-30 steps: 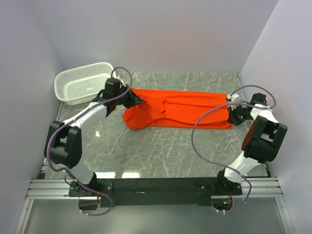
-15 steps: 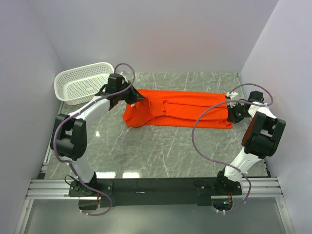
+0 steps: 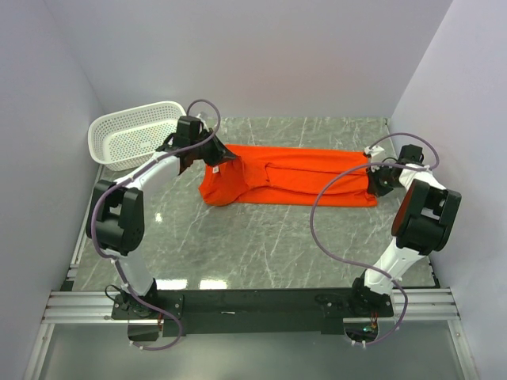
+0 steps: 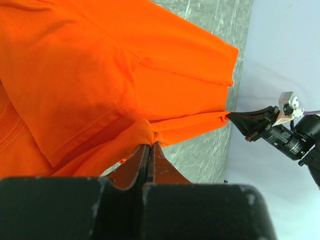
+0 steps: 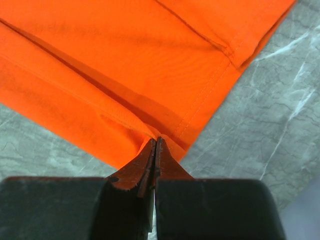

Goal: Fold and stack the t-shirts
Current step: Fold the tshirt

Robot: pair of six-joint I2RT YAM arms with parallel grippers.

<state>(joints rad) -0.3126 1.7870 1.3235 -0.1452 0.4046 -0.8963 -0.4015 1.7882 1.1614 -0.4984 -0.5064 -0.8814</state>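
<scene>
An orange-red t-shirt [image 3: 293, 180] lies stretched out lengthwise across the far half of the marble table [image 3: 261, 237], folded into a long band. My left gripper [image 3: 219, 157] is shut on the shirt's left end; in the left wrist view the cloth [image 4: 90, 85] bunches at the closed fingertips of that gripper [image 4: 150, 145]. My right gripper [image 3: 371, 176] is shut on the shirt's right end, and in the right wrist view the hem [image 5: 150, 65] is pinched by the gripper [image 5: 157, 139]. The left part of the shirt sags in loose folds.
A white perforated basket [image 3: 135, 134] stands at the far left corner, just behind the left arm. Purple-grey walls close in the table on three sides. The right gripper [image 4: 252, 121] shows across the table in the left wrist view. Grey marble lies bare in front of the shirt.
Both grippers have carried the shirt's ends a little farther back, toward the far wall. The arms have stretched out more. Both grips have held.
</scene>
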